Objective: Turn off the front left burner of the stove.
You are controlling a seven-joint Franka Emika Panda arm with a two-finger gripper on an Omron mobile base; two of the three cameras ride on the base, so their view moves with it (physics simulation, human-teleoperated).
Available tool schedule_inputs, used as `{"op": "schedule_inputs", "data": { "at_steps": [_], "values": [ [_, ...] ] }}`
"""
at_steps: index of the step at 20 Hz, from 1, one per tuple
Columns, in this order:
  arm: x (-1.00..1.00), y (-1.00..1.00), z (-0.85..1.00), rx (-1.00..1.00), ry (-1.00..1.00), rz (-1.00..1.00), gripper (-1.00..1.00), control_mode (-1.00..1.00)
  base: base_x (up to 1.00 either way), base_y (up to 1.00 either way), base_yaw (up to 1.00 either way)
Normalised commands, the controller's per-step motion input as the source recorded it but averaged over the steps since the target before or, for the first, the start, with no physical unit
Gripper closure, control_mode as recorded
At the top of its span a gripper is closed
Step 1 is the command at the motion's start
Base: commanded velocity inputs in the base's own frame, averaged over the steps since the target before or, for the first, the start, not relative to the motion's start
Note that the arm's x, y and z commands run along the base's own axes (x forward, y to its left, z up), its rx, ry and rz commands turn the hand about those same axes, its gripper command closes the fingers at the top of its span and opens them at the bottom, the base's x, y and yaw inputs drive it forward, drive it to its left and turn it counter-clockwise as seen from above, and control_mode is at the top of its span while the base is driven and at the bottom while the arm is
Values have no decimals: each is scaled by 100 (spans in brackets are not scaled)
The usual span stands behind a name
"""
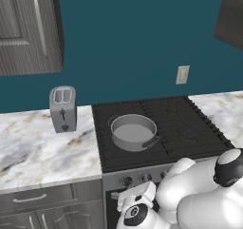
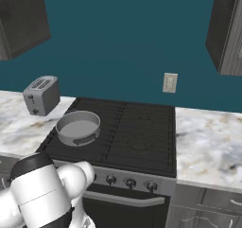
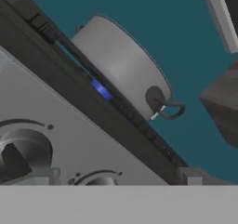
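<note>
The stove (image 1: 190, 123) has a black grated cooktop and a grey steel front panel (image 3: 69, 125) with dark round knobs. A grey pot (image 1: 133, 131) stands on the front left burner (image 1: 114, 159), and a small blue flame (image 3: 101, 89) shows under it in the hand view. My gripper (image 3: 117, 179) is open, low in front of the panel's left end, its tips wide apart. One knob (image 3: 18, 155) lies to the left of the tips and another knob (image 3: 97, 179) rises between them, untouched. My white hand (image 1: 137, 195) sits just below the knob row (image 1: 126, 179).
A silver two-slot toaster (image 1: 63, 108) stands on the marble counter (image 1: 42, 147) left of the stove. More counter (image 2: 208, 142) lies to the right. Three further knobs (image 2: 131, 182) and the oven door handle (image 2: 127, 199) show right of my arm. Dark cabinets hang above.
</note>
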Motion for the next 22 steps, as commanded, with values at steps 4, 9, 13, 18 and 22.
{"op": "schedule_inputs", "data": {
  "at_steps": [4,9,13,18,22],
  "values": [
    [24,0,0,0,-12,4,-100,-100,0,0,0],
    [5,0,0,0,-12,3,-100,-100,0,0,0],
    [1,0,0,0,-8,1,-100,-100,0,0,0],
    [-2,1,0,0,-1,0,-100,-100,0,0,0],
    [-7,7,0,0,0,0,-100,-100,0,0,0]
  ]
}}
